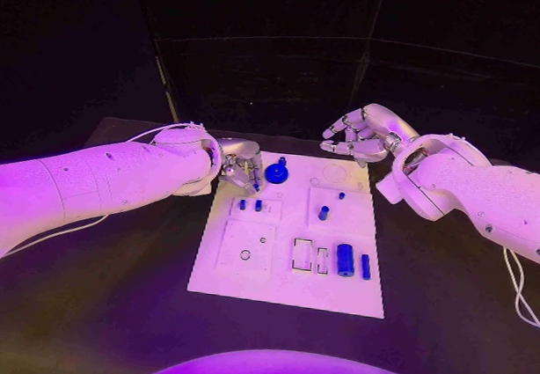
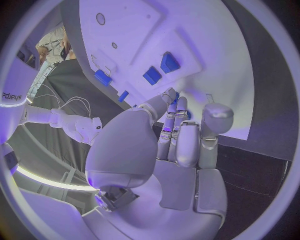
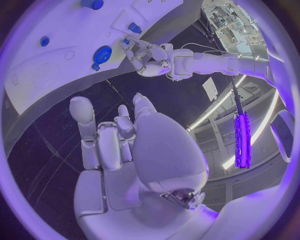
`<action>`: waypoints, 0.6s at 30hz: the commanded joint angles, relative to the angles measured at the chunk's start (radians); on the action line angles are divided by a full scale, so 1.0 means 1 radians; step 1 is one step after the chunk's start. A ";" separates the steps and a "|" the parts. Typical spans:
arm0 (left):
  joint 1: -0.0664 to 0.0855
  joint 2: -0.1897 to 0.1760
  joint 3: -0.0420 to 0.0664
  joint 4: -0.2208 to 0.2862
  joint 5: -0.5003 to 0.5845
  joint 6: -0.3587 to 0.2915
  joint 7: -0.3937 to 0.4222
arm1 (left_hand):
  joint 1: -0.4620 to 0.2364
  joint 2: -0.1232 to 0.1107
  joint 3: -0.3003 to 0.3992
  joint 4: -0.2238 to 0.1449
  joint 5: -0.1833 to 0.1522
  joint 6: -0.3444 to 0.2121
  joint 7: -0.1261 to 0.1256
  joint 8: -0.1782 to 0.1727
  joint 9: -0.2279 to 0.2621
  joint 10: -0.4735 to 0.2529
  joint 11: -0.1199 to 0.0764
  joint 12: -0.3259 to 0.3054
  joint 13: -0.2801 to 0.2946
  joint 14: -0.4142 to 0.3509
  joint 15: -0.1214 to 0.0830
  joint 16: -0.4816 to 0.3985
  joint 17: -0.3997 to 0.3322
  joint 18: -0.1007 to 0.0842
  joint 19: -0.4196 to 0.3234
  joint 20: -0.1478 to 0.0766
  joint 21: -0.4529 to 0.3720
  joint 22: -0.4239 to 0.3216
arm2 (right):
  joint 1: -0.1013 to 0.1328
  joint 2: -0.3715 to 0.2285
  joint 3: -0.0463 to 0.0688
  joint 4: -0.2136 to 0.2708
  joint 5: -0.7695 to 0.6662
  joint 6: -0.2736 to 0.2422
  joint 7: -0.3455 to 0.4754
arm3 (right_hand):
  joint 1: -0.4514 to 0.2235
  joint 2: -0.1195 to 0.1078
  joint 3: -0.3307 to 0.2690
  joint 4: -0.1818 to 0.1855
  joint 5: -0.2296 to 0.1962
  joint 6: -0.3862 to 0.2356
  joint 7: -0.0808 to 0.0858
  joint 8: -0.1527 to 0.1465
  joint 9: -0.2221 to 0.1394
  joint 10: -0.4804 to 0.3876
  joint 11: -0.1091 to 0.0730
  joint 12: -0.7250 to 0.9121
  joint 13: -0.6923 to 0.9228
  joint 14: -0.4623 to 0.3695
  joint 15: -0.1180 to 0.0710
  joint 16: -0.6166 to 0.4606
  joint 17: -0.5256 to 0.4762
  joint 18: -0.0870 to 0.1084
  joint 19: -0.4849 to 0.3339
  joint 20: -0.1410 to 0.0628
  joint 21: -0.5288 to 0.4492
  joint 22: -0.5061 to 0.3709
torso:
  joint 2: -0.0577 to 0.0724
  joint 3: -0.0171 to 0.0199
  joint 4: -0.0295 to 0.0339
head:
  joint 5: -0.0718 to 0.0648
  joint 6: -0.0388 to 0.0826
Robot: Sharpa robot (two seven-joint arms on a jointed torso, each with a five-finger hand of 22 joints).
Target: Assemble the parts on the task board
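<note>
the table (image 1: 81, 312) is black and carries the white board (image 1: 287, 281) in its middle. the left arm (image 1: 80, 184) reaches in to the board's far left corner, the right arm (image 1: 498, 203) stops off its far right corner.

the left hand (image 1: 239, 167) sits over the board's far left edge, its fingers (image 2: 177, 135) curled down together toward the plate; whether they pinch anything cannot be told. just beside those fingertips, on the side toward the right hand, stands a round blue gear (image 1: 276, 173), close to touching them. in the right wrist view the same gear (image 3: 102, 53) lies next to the left hand's fingertips.

the right hand (image 1: 364, 133) hovers past the board's far edge, above the table, fingers (image 3: 100, 142) bent inward but apart, holding nothing. it is well apart from every part.

nearer the robot than the left fingers, two short blue pegs (image 1: 250, 205) stand side by side. a blue peg (image 1: 324, 213) stands in the square plate toward the middle, with a tiny blue pin (image 1: 341, 195) just beyond it. farthest from both hands, near the board's near right corner, a thick blue cylinder (image 1: 344, 260) and a thin blue bar (image 1: 365, 266) stand side by side.
</note>
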 commanded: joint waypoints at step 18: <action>-0.002 0.008 0.000 -0.004 -0.004 0.027 -0.021 | -0.015 -0.009 0.010 -0.002 0.000 -0.004 0.006 -0.012 -0.003 0.001 0.006 -0.017 -0.001 0.015 -0.004 -0.004 -0.006 -0.004 -0.003 0.002 -0.011 -0.003 | 0.002 -0.001 0.001 0.004 -0.002 0.000 0.009 | 0.008 0.001 0.001 0.004 0.004 -0.007 0.000 0.007 -0.002 -0.003 -0.001 0.002 0.001 0.005 0.004 -0.002 0.001 0.017 0.003 0.001 -0.003 0.001 | 0.000 0.0002 -0.0005 | -0.004 0.000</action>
